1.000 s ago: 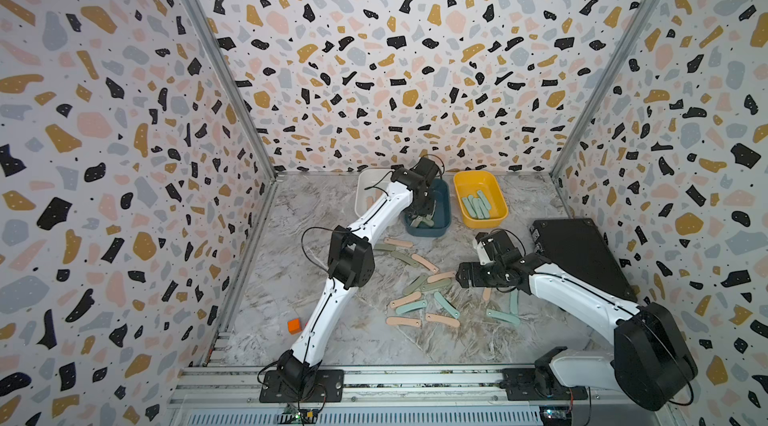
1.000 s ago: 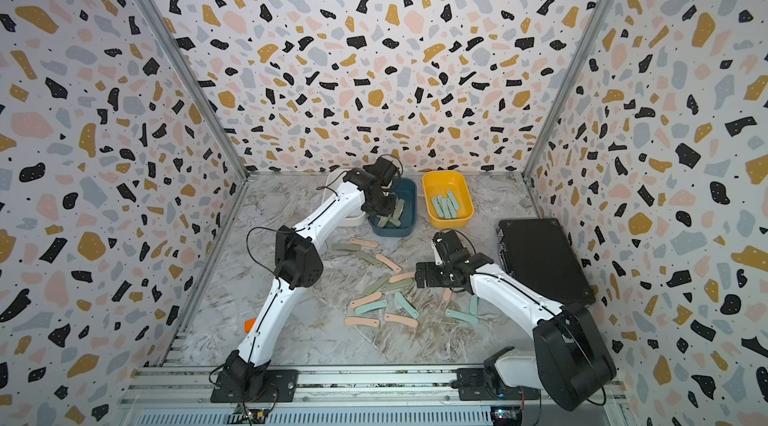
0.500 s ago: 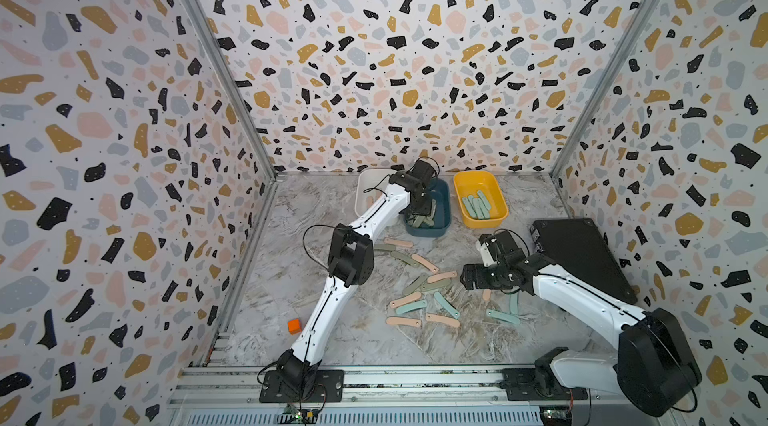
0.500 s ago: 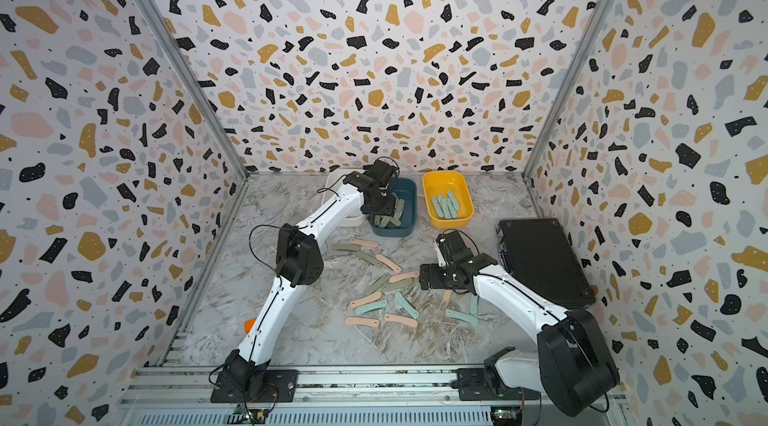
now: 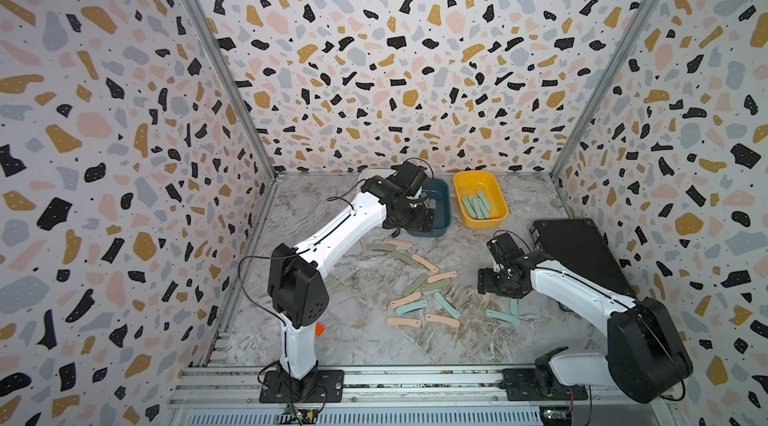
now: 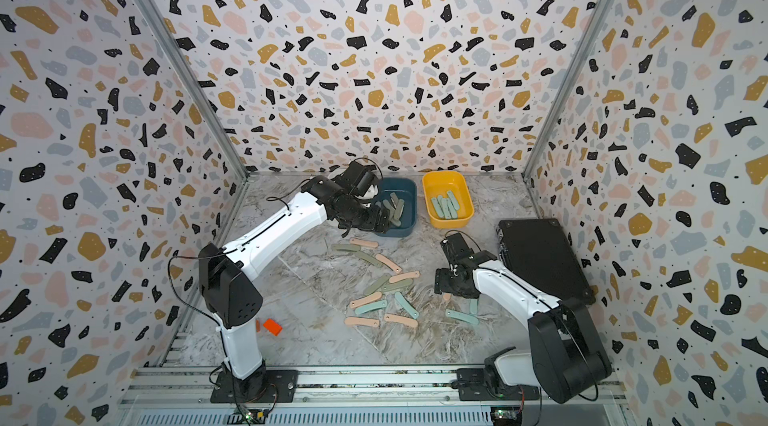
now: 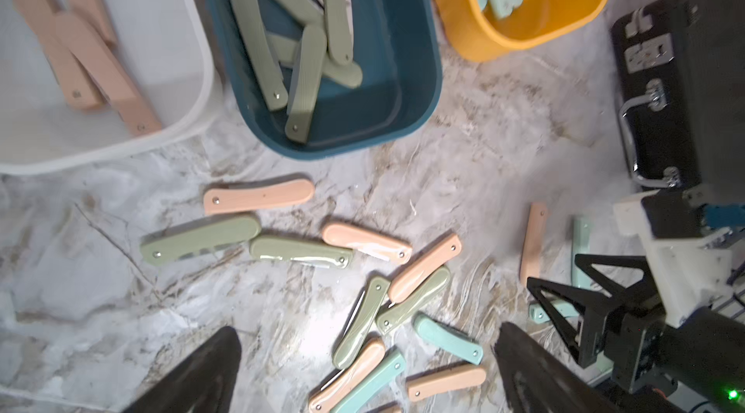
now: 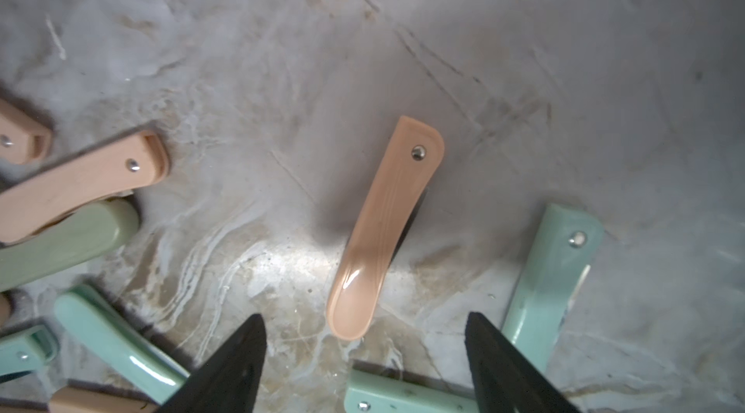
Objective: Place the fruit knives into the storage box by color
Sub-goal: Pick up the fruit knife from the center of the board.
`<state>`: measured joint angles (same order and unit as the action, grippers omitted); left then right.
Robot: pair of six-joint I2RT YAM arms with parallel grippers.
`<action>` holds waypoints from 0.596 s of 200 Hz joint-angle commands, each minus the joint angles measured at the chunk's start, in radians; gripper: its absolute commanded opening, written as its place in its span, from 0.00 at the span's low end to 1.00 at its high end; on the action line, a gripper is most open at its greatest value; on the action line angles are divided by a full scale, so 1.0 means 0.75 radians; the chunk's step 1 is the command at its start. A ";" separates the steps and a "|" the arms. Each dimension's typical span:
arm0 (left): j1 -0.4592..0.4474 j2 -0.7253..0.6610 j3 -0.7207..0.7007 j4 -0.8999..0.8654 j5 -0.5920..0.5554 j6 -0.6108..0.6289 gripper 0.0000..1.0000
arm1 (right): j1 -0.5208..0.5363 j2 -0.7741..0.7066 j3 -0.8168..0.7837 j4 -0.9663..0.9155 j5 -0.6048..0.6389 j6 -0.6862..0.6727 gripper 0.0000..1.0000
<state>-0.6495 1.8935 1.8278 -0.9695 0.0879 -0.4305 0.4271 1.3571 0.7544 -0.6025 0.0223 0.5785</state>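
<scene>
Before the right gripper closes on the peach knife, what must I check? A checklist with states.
1. Open right gripper: ok.
2. Round end of the peach knife inside it, lying flat: ok.
3. Neighbouring teal knife clear of it: cannot tell.
4. Empty, open left gripper: ok.
5. Only peach knives in the white bin, as far as visible: ok.
6. Free way to that bin: not ok, the left arm hangs over it.

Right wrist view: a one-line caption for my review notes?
Open right gripper poised above a peach-pink fruit knife on the marble tabletop, mint teal knives alongside.
</scene>
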 commanded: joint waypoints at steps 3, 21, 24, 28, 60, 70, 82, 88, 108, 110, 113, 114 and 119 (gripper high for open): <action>0.011 -0.023 -0.116 0.037 0.046 0.006 0.99 | -0.003 0.026 -0.009 -0.014 0.008 0.058 0.76; 0.012 -0.046 -0.176 0.065 0.060 0.005 0.99 | -0.003 0.045 -0.034 0.010 -0.023 0.088 0.72; 0.011 -0.049 -0.178 0.065 0.062 0.006 0.99 | -0.003 0.047 -0.037 0.011 -0.025 0.091 0.71; 0.010 -0.052 -0.181 0.061 0.062 0.009 0.99 | -0.003 0.049 -0.041 0.014 -0.026 0.095 0.70; 0.011 -0.070 -0.202 0.072 0.065 0.017 0.99 | -0.003 0.092 -0.060 0.048 -0.026 0.114 0.63; 0.013 -0.077 -0.211 0.081 0.063 0.019 0.99 | -0.003 0.113 -0.060 0.051 -0.022 0.116 0.60; 0.012 -0.080 -0.214 0.084 0.061 0.022 0.99 | -0.003 0.129 -0.061 0.055 -0.018 0.116 0.56; 0.012 -0.077 -0.215 0.084 0.061 0.022 0.99 | -0.003 0.131 -0.064 0.059 -0.017 0.118 0.54; 0.011 -0.080 -0.223 0.083 0.057 0.025 0.99 | -0.003 0.122 -0.087 0.084 -0.026 0.124 0.50; 0.011 -0.080 -0.224 0.084 0.057 0.023 0.99 | -0.003 0.120 -0.088 0.086 -0.026 0.125 0.49; 0.012 -0.080 -0.227 0.085 0.057 0.023 0.99 | -0.003 0.118 -0.091 0.088 -0.027 0.126 0.49; 0.013 -0.080 -0.229 0.085 0.057 0.024 0.99 | -0.004 0.118 -0.091 0.089 -0.028 0.126 0.48; 0.013 -0.082 -0.232 0.088 0.057 0.022 0.99 | -0.004 0.114 -0.094 0.091 -0.028 0.127 0.47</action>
<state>-0.6434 1.8587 1.6752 -0.9218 0.1261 -0.4290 0.4271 1.4330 0.7170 -0.5453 0.0154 0.6559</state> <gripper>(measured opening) 0.990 0.494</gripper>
